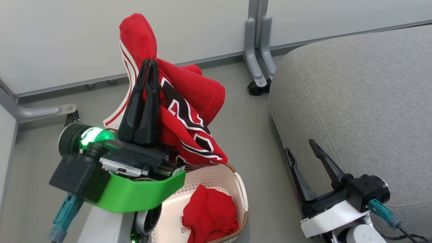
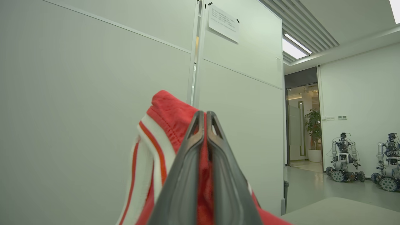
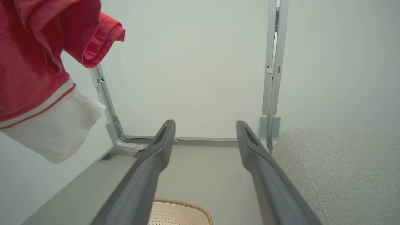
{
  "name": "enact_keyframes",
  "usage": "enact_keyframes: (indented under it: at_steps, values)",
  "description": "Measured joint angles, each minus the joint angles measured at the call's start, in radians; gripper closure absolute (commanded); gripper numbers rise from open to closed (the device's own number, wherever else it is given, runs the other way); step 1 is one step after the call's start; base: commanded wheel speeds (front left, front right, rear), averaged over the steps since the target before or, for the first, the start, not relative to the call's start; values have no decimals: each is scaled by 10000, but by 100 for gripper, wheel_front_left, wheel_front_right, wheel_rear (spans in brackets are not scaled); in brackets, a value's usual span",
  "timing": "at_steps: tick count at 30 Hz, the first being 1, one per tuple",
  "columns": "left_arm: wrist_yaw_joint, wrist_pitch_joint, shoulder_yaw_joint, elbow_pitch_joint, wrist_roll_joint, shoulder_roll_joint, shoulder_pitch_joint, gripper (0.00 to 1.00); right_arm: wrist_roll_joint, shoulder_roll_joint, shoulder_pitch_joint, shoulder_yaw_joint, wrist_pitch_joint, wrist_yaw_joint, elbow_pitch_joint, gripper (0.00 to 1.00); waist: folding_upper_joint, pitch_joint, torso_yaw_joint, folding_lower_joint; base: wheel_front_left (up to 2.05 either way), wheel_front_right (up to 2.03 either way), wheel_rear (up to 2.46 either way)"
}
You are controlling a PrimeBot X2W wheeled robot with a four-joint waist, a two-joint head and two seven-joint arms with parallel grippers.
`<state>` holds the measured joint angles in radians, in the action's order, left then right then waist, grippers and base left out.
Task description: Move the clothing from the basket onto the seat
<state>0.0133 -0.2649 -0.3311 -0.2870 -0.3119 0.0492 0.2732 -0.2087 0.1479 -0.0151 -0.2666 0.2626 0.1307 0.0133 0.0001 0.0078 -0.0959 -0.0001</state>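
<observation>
Above the basket, at my 11 o'clock, my left gripper pinches the jersey tight; its black numerals are folded, unreadable. The plain red shirt lies in the basket. My right gripper gapes empty by the seat at 2 o'clock.

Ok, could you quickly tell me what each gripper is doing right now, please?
Left gripper: shut on the jersey.
Right gripper: open, holding nothing.

The right gripper points forward, fingers spread apart over the floor. A red jersey hangs left, the basket lies near, and the seat stands right.
</observation>
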Motion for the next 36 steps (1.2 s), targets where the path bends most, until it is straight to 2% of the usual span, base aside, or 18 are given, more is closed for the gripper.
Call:
enact_keyframes:
  at_steps: [6, 9, 13, 22, 28, 36]
  values:
    - [12, 0, 61, 25, 4, 0, -1, 100, 188, 228, 83, -293, 0, 0, -209, 0, 0, 43, -18, 0, 0, 0, 0]
    - [17, 0, 58, 36, 6, 0, -1, 100, 222, 462, 87, -823, 0, 2, -460, 0, 0, 60, -19, 0, 0, 0, 0]
    - [29, 0, 31, 90, 38, 0, -1, 100, 2, 414, 77, -1239, 0, 2, -821, 0, 0, 64, -25, 1, 0, 0, 0]
    - [29, 0, -161, 184, 50, 0, 61, 100, -176, 803, -411, -3501, 0, 2, -1436, 0, 0, 97, 27, 1, 0, 0, 0]
    - [-42, 0, -500, 67, -13, 0, 213, 100, -167, 564, -954, -4186, 0, 2, -1319, 0, 0, 99, 110, 1, 0, 0, 0]
    - [-90, 0, -1045, -4, -207, 0, 305, 100, 77, -29, -1216, -4149, 0, 2, -1285, 0, 0, 74, 360, 1, 0, 0, 0]
